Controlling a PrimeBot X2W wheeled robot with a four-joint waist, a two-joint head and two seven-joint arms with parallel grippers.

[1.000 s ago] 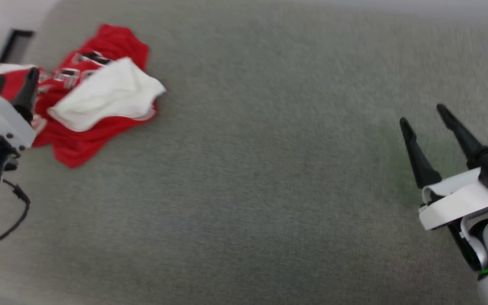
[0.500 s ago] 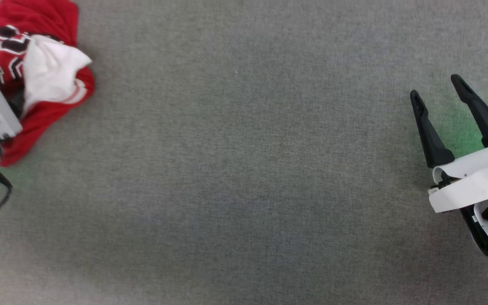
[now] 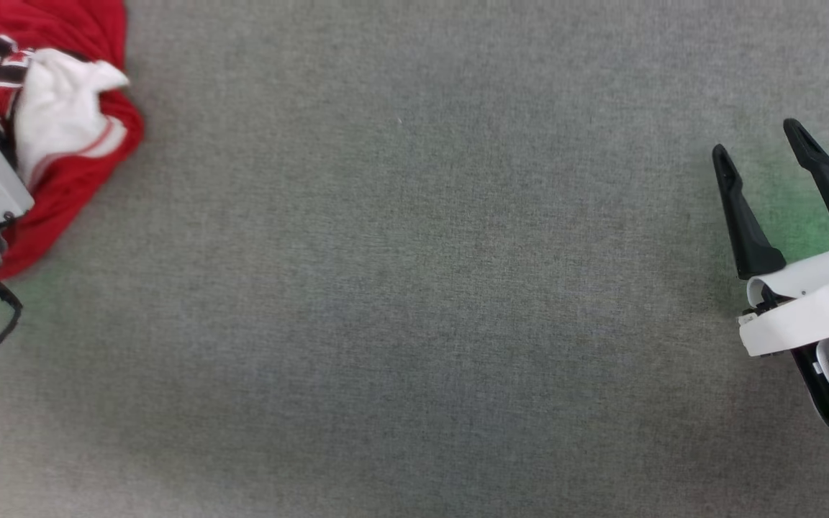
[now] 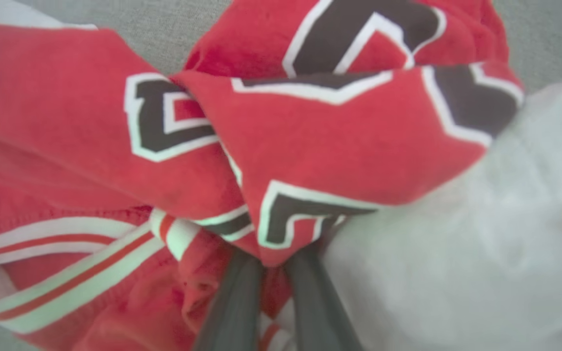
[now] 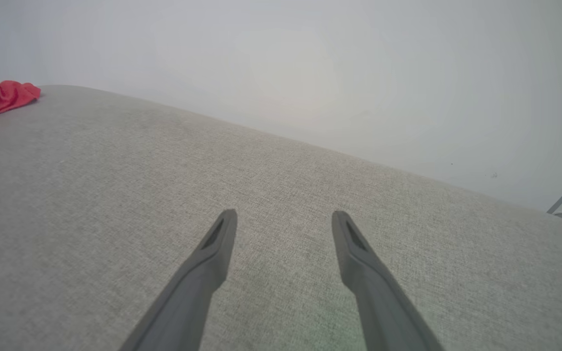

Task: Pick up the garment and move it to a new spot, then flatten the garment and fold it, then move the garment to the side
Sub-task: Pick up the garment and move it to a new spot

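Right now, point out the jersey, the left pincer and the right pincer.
jersey [image 3: 73,183]: head view, red body fabric below the white sleeve.
left pincer [image 4: 275,265]: left wrist view, between its two fingers, closed on jersey cloth.
right pincer [image 3: 756,138]: head view, gap midway between its open fingertips.

The garment [image 4: 349,146] is soft knit cloth, matt all over, red and white parts alike (the black lettering lies as flat and dull as the weave around it). The surface [image 3: 414,288] is grey woven fabric, rough-grained and matt. The right hand [image 3: 756,138] has dark, matt plastic fingers [image 5: 378,292] on a smooth white plastic shell [image 3: 796,316] with a slight gloss. The left hand [image 4: 273,265] shows the same dull dark plastic.
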